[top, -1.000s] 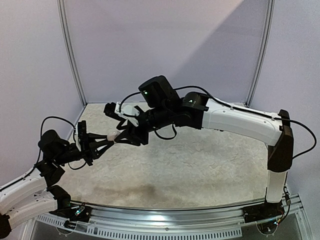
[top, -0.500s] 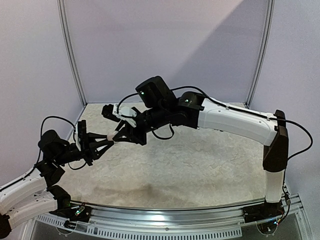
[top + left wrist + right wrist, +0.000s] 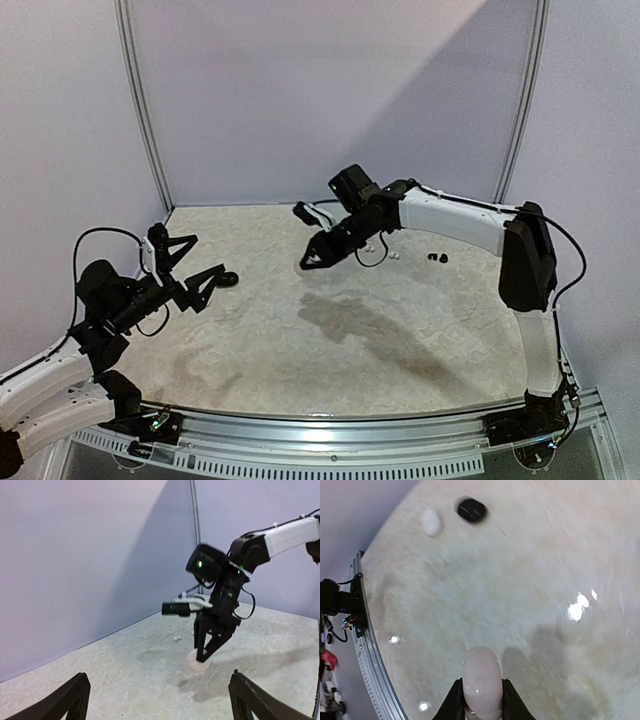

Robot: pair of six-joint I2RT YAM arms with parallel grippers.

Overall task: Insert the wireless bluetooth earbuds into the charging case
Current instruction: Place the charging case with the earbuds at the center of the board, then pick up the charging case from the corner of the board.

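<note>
Right hand (image 3: pixel 312 259) pinches a pale case (image 3: pixel 481 680); left hand (image 3: pixel 207 255) spread near black case (image 3: pixel 228 279).

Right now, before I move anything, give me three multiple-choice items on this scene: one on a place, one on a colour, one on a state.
1. Where does the black case lie?
A. In a bowl
B. On the table, near the left tool
C. On a shelf

2. What colour is the held case in the right tool?
A. Black
B. Green
C. Pale pinkish white

3. How does the left tool stand?
A. Wide open, empty
B. Shut tight on nothing
C. Shut on a case

Answers:
1 B: the top view shows the black case flat on the table just past the left tool.
2 C: the right wrist view shows a pale, faintly pink shell pinched between the two fingers.
3 A: the left wrist view shows its fingers far apart with nothing between them.
</note>
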